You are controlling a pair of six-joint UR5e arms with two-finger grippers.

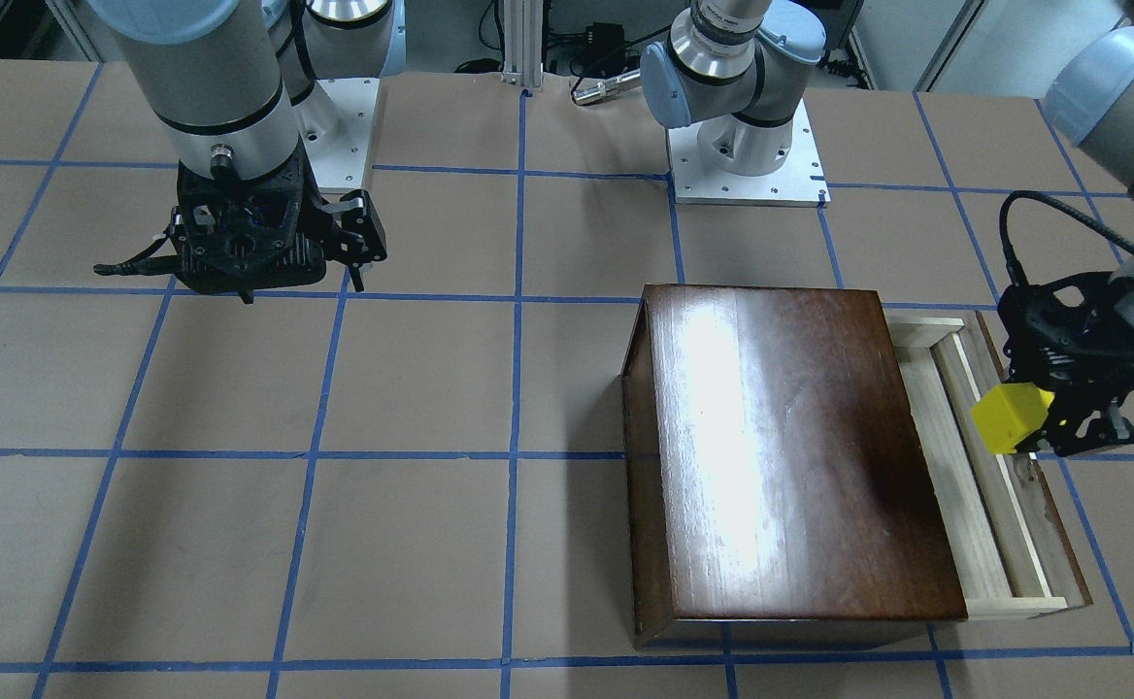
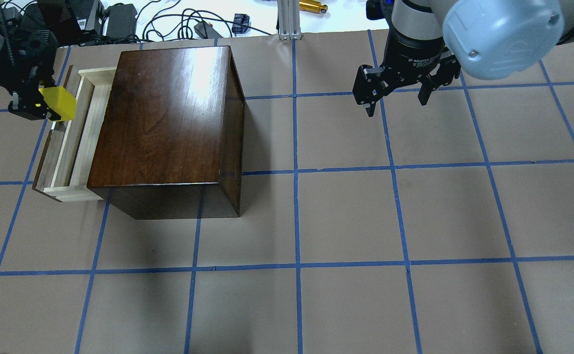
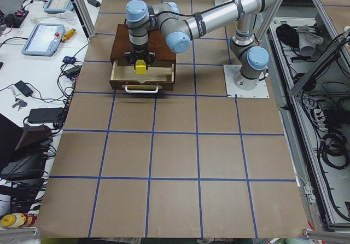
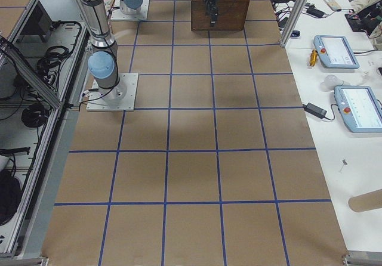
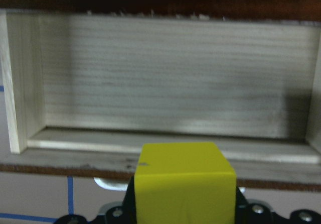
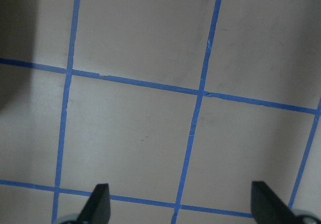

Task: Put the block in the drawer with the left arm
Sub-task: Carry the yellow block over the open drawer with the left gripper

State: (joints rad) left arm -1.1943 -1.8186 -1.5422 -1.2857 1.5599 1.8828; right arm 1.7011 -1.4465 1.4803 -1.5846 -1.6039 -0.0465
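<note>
My left gripper (image 1: 1038, 427) is shut on the small yellow block (image 1: 1009, 417) and holds it above the front edge of the open drawer (image 1: 975, 466), which is pulled out of the dark brown wooden box (image 1: 790, 447). The overhead view shows the block (image 2: 58, 103) over the drawer (image 2: 71, 142) beside the box (image 2: 169, 123), held by the left gripper (image 2: 46, 105). In the left wrist view the block (image 5: 184, 184) fills the lower middle, with the pale drawer floor (image 5: 170, 78) beyond. My right gripper (image 2: 397, 98) hangs open and empty above the table, far from the box.
The table is brown paper with a blue tape grid. Cables and small devices lie along the far edge in the overhead view (image 2: 169, 19). The arm bases (image 1: 747, 165) stand on the robot's side. The drawer has a metal handle (image 3: 141, 89) on its front panel.
</note>
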